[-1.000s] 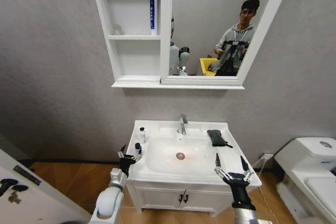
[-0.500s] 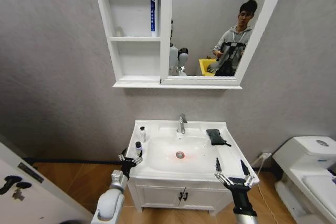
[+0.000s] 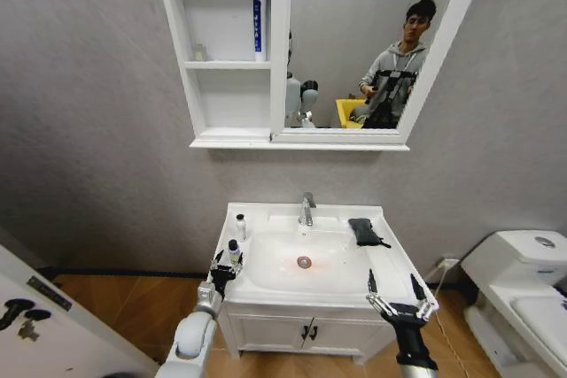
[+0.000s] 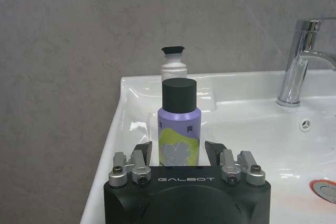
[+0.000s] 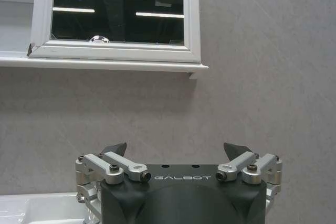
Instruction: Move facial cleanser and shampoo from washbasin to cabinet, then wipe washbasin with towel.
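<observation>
Two bottles stand on the left ledge of the white rectangular ceramic washbasin (image 3: 337, 282) in the head view, below the white wall-mounted cabinet (image 3: 226, 50) of open shelves; the small dark grey folded towel (image 3: 363, 231) lies right of the tap. The left gripper (image 3: 224, 270) is at the nearer bottle; the right gripper (image 3: 396, 299) hovers spread over the front right rim. From the left wrist, the lilac black-capped bottle (image 4: 178, 124) sits between unclenched fingers (image 4: 143, 150), the white bottle (image 4: 173, 65) behind. Likely the first pick: closing comes next. The right wrist view faces the wall, jaws released.

head high facing washbasin (image 3: 306, 258), wrists low, close
</observation>
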`<state>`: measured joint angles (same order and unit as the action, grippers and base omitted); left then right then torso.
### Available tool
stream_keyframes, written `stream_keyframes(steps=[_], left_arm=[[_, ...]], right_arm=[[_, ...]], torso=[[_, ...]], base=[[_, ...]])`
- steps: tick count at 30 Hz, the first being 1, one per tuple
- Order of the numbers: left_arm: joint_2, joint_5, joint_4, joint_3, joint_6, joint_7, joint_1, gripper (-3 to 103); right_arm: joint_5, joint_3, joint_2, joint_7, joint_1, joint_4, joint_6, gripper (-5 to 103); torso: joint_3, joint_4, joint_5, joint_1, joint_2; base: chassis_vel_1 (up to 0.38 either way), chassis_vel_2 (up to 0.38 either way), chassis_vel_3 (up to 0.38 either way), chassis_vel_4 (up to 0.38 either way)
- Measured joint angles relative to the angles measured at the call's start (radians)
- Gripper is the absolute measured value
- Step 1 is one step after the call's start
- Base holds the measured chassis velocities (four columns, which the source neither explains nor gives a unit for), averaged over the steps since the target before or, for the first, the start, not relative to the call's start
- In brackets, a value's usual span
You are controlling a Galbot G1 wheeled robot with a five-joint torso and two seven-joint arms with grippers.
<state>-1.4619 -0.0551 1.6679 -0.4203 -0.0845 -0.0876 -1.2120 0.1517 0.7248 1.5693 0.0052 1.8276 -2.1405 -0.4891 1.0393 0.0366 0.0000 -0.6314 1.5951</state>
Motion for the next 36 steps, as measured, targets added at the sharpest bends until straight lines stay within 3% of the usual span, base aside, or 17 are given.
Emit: stream_keyframes(steps=[2, 4, 8, 14, 18, 20, 22, 23, 24, 27, 28, 29, 30, 31, 32, 35, 36], left_arm=[[0.000, 0.000, -0.004, 0.000, 0.000, -0.003, 0.001, 58], [0.000, -0.002, -0.013, 0.000, 0.004, -0.011, 0.008, 43], [0.003, -0.009, -0.013, 0.000, 0.007, -0.014, 0.008, 42], [0.063, -0.054, 0.111, -0.003, -0.027, -0.014, -0.016, 42], [0.072, -0.059, 0.123, -0.003, -0.031, -0.014, -0.017, 42], [0.130, -0.105, 0.189, -0.004, -0.061, -0.014, -0.022, 42], [0.138, -0.112, 0.196, -0.004, -0.065, -0.014, -0.022, 42], [0.244, -0.205, 0.284, -0.017, -0.120, -0.006, -0.015, 42], [0.244, -0.205, 0.284, -0.017, -0.120, -0.006, -0.015, 42], [0.597, -0.647, 0.510, -0.110, -0.365, 0.081, 0.095, 42], [0.597, -0.647, 0.510, -0.110, -0.365, 0.081, 0.095, 42], [0.685, -0.763, 0.533, -0.128, -0.423, 0.125, 0.151, 42], [0.685, -0.763, 0.533, -0.128, -0.423, 0.125, 0.151, 42], [0.752, -0.860, 0.541, -0.136, -0.471, 0.168, 0.215, 42], [0.752, -0.860, 0.541, -0.136, -0.471, 0.168, 0.215, 42], [0.846, -0.993, 0.532, -0.127, -0.543, 0.222, 0.353, 42], [0.846, -0.993, 0.532, -0.127, -0.543, 0.222, 0.353, 42]], right_arm=[[0.001, 0.001, 0.000, 0.002, 0.002, 0.002, -0.003, 100], [0.002, 0.002, 0.002, 0.005, 0.006, 0.008, -0.009, 100], [0.002, 0.001, 0.003, 0.006, 0.008, 0.010, -0.012, 100], [0.008, 0.003, 0.003, 0.007, 0.006, 0.009, -0.012, 100], [0.009, 0.003, 0.003, 0.007, 0.006, 0.009, -0.012, 100], [0.010, 0.002, 0.003, 0.007, 0.004, 0.009, -0.010, 100], [0.010, 0.001, 0.003, 0.007, 0.003, 0.009, -0.008, 100], [0.008, -0.006, 0.004, 0.007, -0.003, 0.009, -0.002, 100], [0.008, -0.006, 0.004, 0.007, -0.003, 0.009, -0.002, 100], [-0.005, -0.021, 0.006, -0.008, -0.011, 0.014, 0.011, 100], [-0.005, -0.021, 0.006, -0.008, -0.011, 0.014, 0.011, 100], [-0.009, -0.023, 0.005, -0.010, -0.010, 0.020, 0.011, 100], [-0.009, -0.023, 0.005, -0.010, -0.010, 0.020, 0.011, 100], [-0.013, -0.025, 0.004, -0.010, -0.008, 0.024, 0.011, 100], [-0.013, -0.025, 0.004, -0.010, -0.008, 0.024, 0.011, 100], [-0.016, -0.026, 0.007, -0.011, -0.007, 0.029, 0.006, 100], [-0.016, -0.026, 0.007, -0.011, -0.007, 0.029, 0.006, 100]], torso=[[0.000, 0.0000, 0.0000, 0.000, 0.000], [0.000, 0.0000, 0.0000, 0.000, 0.000], [0.000, 0.0000, 0.0000, 0.000, 0.000], [0.000, 0.0000, -0.0002, 0.000, 0.000], [0.000, 0.0000, -0.0003, 0.000, 0.000], [0.000, 0.0001, -0.0003, 0.000, 0.000], [0.000, 0.0000, 0.0000, 0.000, 0.000], [0.000, 0.0000, -0.0003, 0.000, 0.000], [0.000, 0.0000, -0.0003, 0.000, 0.000], [0.000, 0.0000, -0.0002, 0.000, 0.000], [0.000, 0.0000, -0.0002, 0.000, 0.000], [0.000, 0.0000, -0.0003, 0.000, 0.000], [0.000, 0.0000, -0.0003, 0.000, 0.000], [0.000, 0.0000, -0.0003, 0.000, 0.000], [0.000, 0.0000, -0.0003, 0.000, 0.000], [0.000, 0.0000, -0.0002, 0.000, 0.000], [0.000, 0.0000, -0.0002, 0.000, 0.000]], base=[[0.000, 0.000, 0.000, 0.000], [0.000, 0.000, 0.000, 0.000], [0.000, 0.000, 0.000, 0.000], [0.000, 0.000, 0.000, 0.000], [0.000, 0.000, 0.000, 0.000], [0.000, 0.000, 0.000, 0.000], [0.000, 0.000, 0.000, 0.000], [0.000, 0.000, 0.000, 0.000], [0.000, 0.000, 0.000, 0.000], [0.000, 0.000, 0.000, 0.000], [0.000, 0.000, 0.000, 0.000], [0.000, 0.000, 0.000, 0.000], [0.000, 0.000, 0.000, 0.000], [0.000, 0.000, 0.000, 0.000], [0.000, 0.000, 0.000, 0.000], [0.000, 0.000, 0.000, 0.000], [0.000, 0.000, 0.000, 0.000]])
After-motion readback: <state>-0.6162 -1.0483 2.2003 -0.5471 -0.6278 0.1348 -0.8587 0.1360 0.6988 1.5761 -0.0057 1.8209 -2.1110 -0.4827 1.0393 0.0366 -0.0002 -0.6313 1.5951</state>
